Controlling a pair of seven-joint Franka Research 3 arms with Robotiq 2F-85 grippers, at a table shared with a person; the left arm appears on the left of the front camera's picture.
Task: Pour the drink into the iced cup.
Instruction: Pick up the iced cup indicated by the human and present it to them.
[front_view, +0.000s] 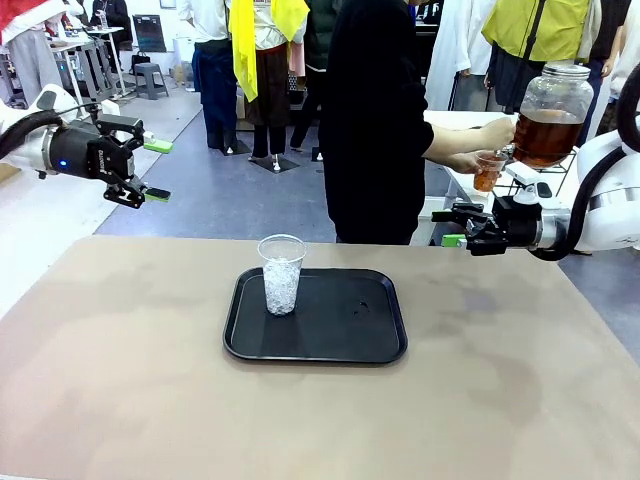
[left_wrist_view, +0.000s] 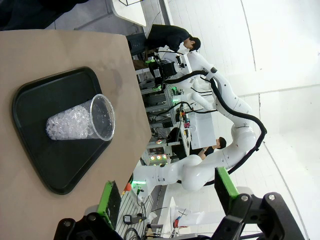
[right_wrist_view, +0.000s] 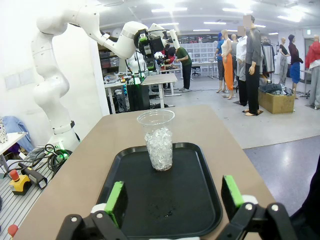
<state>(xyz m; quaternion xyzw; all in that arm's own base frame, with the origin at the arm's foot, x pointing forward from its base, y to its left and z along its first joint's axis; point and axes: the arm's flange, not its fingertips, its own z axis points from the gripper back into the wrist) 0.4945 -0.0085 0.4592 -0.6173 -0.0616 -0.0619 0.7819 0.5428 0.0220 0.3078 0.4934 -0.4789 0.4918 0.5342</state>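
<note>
Amber-brown drink sits mostly in the glass dispenser jar at the far right, off the table. There a person's hand holds a small clear cup under the spigot, with some liquid already in it. The iced cup stands upright on the black tray, toward its back-left corner, well apart from the drink. The left gripper and the right gripper both hang spread and empty, out to either side. Likely trouble: a thin cup squeezed too hard slops over, a fast pour splashes off the ice, or a nudge tips the light iced cup.
</note>
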